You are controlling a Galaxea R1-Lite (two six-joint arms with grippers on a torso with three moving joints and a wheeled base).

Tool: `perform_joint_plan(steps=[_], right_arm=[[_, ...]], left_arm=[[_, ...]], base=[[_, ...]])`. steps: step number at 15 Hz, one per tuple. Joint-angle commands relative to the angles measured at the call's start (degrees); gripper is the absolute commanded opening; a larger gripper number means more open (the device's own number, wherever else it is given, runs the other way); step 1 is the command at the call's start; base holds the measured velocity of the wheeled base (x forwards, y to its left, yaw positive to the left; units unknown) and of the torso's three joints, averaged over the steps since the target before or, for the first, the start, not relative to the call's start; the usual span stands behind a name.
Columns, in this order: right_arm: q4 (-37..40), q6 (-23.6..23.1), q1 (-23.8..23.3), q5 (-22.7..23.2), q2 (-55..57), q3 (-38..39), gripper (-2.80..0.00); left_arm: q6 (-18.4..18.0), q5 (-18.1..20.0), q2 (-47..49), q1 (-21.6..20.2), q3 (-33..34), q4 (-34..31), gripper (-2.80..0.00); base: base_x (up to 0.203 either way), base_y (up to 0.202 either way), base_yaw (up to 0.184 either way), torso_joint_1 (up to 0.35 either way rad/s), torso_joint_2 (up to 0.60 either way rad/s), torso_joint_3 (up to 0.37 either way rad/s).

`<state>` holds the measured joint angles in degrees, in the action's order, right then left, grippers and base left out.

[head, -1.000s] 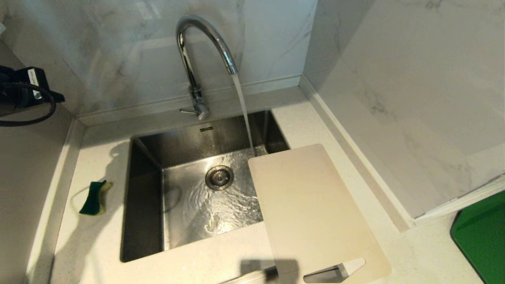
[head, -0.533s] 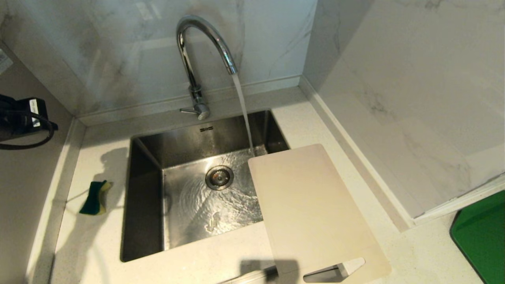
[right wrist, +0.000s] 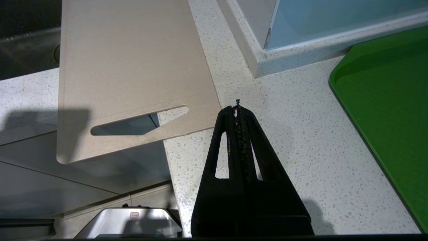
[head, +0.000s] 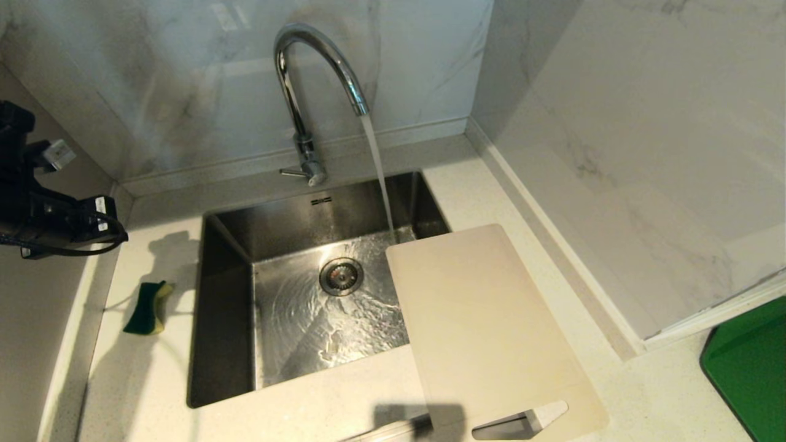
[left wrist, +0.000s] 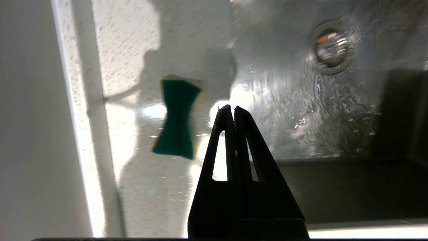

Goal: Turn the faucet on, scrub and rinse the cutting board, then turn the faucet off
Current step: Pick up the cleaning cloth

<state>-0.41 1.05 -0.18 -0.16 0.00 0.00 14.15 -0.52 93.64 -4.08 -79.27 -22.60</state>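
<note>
The pale speckled tabletop [head: 153,393] wraps around a steel sink [head: 227,307] set into its middle, with marble walls at the far side and right. The cutting board [head: 485,325] lies at the near right, its far left corner hanging over the sink and its handle end jutting past the near edge of the tabletop; it looks dry and unscrubbed. A green mat [head: 749,368] sits at the far right edge, well apart from it. The faucet [head: 307,92] stands at the far side of the sink and is running, the stream landing in the basin just beyond the board's far corner, so the first step appears done. A green and yellow sponge [head: 146,308] rests on the tabletop left of the sink. The left end effector [left wrist: 229,110] hangs above the sponge and the sink's left rim, fingers pressed together with nothing between them; the right end effector [right wrist: 237,108] hangs well above the tabletop, short of the board's handle end, also closed and empty. The likely next move is taking the sponge, and closed fingers would only push it, possibly into the basin. The overhanging board could tip off the near edge if pressed at the handle end, and running water may splash off it onto the tabletop.
</note>
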Motion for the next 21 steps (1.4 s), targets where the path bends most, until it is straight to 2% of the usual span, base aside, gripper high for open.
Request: perform_joint_plan(steps=[1, 6, 10, 15, 16, 21], right_arm=[[0.0, 0.0, 0.0, 0.0, 0.0, 0.0, -2.80], [0.0, 0.0, 0.0, 0.0, 0.0, 0.0, -2.80], [0.0, 0.0, 0.0, 0.0, 0.0, 0.0, -2.80], [0.0, 0.0, 0.0, 0.0, 0.0, 0.1, -2.80], [0.0, 0.0, 0.0, 0.0, 0.0, 0.1, -2.80], [0.0, 0.0, 0.0, 0.0, 0.0, 0.1, -2.80]], left_arm=[[-0.7, 0.3, 4.5, -1.6, 0.8, 0.0, -2.80], [-1.0, 0.4, 8.2, -1.7, 2.4, 4.4, -2.80], [-1.1, 1.8, 9.9, -2.7, 2.4, 4.4, -2.80], [-2.5, 1.2, 10.8, -2.9, 2.1, 4.2, -2.80], [-2.8, 1.2, 11.2, -3.3, 2.0, 4.3, 0.00], [-3.1, 1.8, 12.6, -5.2, 2.2, 4.3, 0.00]], base=[[0.000, 0.000, 0.000, 0.000, 0.00, 0.000], [0.000, 0.000, 0.000, 0.000, 0.00, 0.000], [0.000, 0.000, 0.000, 0.000, 0.00, 0.000], [0.000, 0.000, 0.000, 0.000, 0.00, 0.000], [0.000, 0.000, 0.000, 0.000, 0.00, 0.000], [0.000, 0.000, 0.000, 0.000, 0.00, 0.000]])
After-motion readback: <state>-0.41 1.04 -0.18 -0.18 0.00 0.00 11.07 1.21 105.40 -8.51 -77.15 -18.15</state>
